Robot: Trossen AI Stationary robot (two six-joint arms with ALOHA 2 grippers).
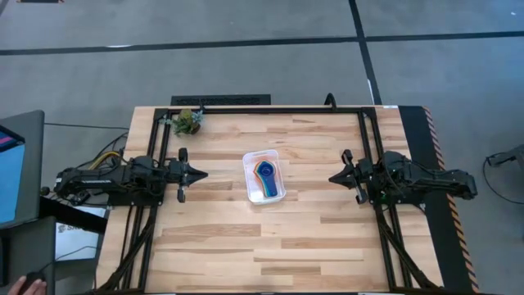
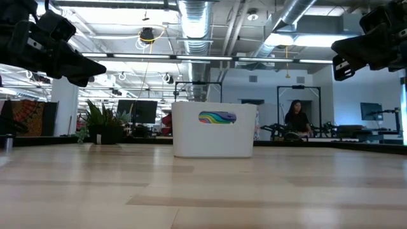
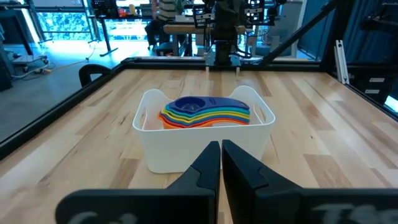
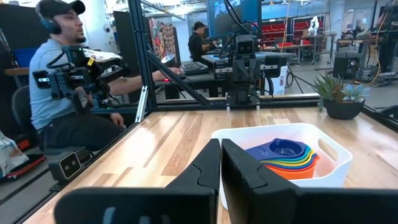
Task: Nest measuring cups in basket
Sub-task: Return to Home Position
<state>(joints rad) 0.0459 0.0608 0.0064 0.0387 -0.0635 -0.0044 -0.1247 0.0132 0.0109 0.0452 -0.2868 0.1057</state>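
Evidently the job itself is looking finished: the measuring cups [image 1: 266, 179] are lying nested as 1 stack inside the basket [image 1: 275, 157]. Dark blue is sitting uppermost, with blue, teal, green, yellow and orange rims fanning out beneath it. The basket is sitting at the middle of the worktop [image 1: 246, 246], well apart from every edge.

The left gripper [image 1: 201, 173] is hovering between the worktop's left edge and the basket, and the right gripper [image 1: 334, 177] between the right edge and the basket. Both are hanging high above the wood, pointing inward at the basket and touching nothing. Each is clenched on nothing, its 2 fingers lying together with only a thin slit between them. A small green leafy clump [image 1: 187, 122] is sitting near the worktop's top-left corner as the high view shows it, on the left arm's side.

What is remaining, as I am judging it, is parking the 2 arms. Doing that well is calling for:
- drawing each arm straight back along its own line, away from the basket;
- holding the height the low view is showing, so no finger is dragging on the wood;
- keeping the fingers together.

The left arm is needing some care on the clump's side. The basket is looking like light plastic, so any brush against its wall is risking a shove that is upsetting the stack.
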